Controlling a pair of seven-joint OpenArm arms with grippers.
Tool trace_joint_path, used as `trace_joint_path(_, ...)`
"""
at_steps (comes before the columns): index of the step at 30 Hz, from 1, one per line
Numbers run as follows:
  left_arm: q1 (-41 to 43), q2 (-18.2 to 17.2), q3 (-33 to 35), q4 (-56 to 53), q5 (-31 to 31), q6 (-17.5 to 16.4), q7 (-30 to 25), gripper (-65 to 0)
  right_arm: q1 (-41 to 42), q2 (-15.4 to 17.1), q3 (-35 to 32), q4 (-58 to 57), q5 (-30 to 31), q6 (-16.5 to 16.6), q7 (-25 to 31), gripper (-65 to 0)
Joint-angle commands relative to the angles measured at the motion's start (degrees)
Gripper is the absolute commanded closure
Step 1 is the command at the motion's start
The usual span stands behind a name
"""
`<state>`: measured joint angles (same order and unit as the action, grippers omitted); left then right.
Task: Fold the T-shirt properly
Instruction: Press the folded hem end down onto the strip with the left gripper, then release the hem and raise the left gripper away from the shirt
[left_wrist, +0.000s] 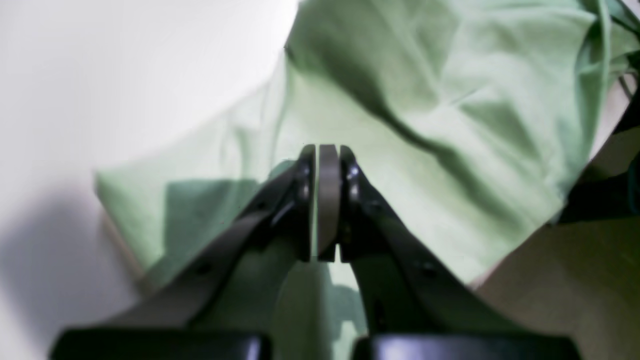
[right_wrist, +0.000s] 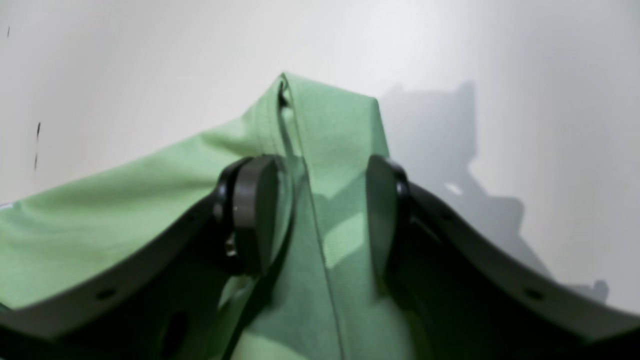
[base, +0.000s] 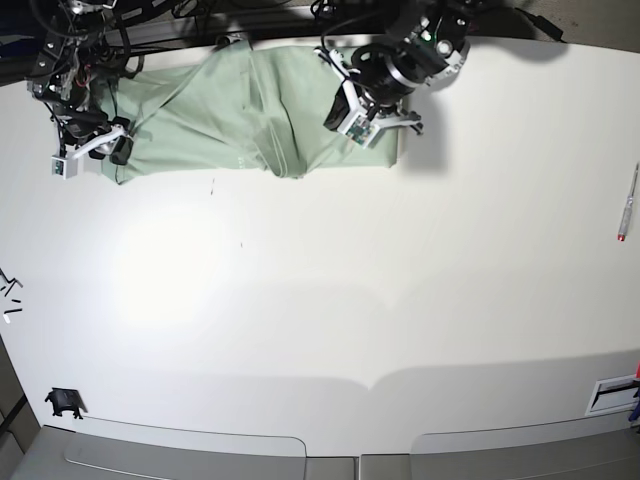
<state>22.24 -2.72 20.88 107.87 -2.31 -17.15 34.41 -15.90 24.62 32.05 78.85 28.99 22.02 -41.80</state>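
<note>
The pale mint-green T-shirt (base: 240, 110) lies rumpled along the far edge of the white table (base: 330, 300), with a bunched fold near its middle. My left gripper (base: 385, 128) hovers at the shirt's right end; in the left wrist view it (left_wrist: 327, 150) is shut, pads pressed together over the T-shirt (left_wrist: 450, 100), and I cannot tell whether any cloth is pinched. My right gripper (base: 105, 150) is at the shirt's left corner. In the right wrist view it (right_wrist: 320, 170) stands open, straddling a raised seam of the T-shirt (right_wrist: 345, 130).
A red-tipped pen (base: 627, 205) lies near the table's right edge. A small black object (base: 63, 402) sits at the front left, and small dark bits (base: 8, 298) at the left edge. Cables and arm bases crowd the far edge behind the shirt.
</note>
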Motion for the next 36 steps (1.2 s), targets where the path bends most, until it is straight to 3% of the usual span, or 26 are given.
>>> trace_joint_path(1, -0.5, 0.4, 0.1, 0.2, -0.9, -0.3, -3.0, 0.0, 0.0, 0.8, 0.2, 0.2, 0.1, -0.2, -1.2, -27.8)
trace_joint_path(5, -2.2, 1.9, 0.2, -2.7, -0.8, -0.3, -6.7, 0.0, 0.0, 0.8, 0.2, 0.2, 0.2, -0.2, -1.2, -27.8)
trace_joint_path(15, -11.8, 7.9, 0.6, -12.3, -1.2, -0.4, -5.7, 0.0, 0.0, 0.8, 0.2, 0.2, 0.2, -0.2, -1.3, -27.8)
trace_joint_path(21, -12.0, 9.9, 7.7, -12.9, -0.7, -0.5, -6.5, 0.0, 0.0, 0.7, 0.2, 0.2, 0.2, -0.2, -1.3, -27.8)
trace_joint_path(23, -12.2, 10.3, 10.0, -13.8, 2.6, -0.4, -8.4, 0.0, 0.0, 0.8, 0.2, 0.2, 0.2, -0.2, -1.3, -27.8)
trace_joint_path(28, -15.0, 10.5, 11.5, -18.6, 4.3, -0.4, -10.8, 0.0, 0.0, 0.8, 0.2, 0.2, 0.2, -0.2, -1.4, -27.8)
trace_joint_path(32, -16.7, 10.5, 11.5, -17.7, 4.2, -0.4, -8.5, 0.0, 0.0, 1.3, 0.2, 0.3, -0.2, -0.2, -1.2, -27.8)
trace_joint_path(36, -15.5, 9.6, 11.5, -7.3, 3.6, -0.4, -3.3, 0.0, 0.0, 5.0, 0.3, 0.3, -2.5, -0.2, -1.2, -28.0)
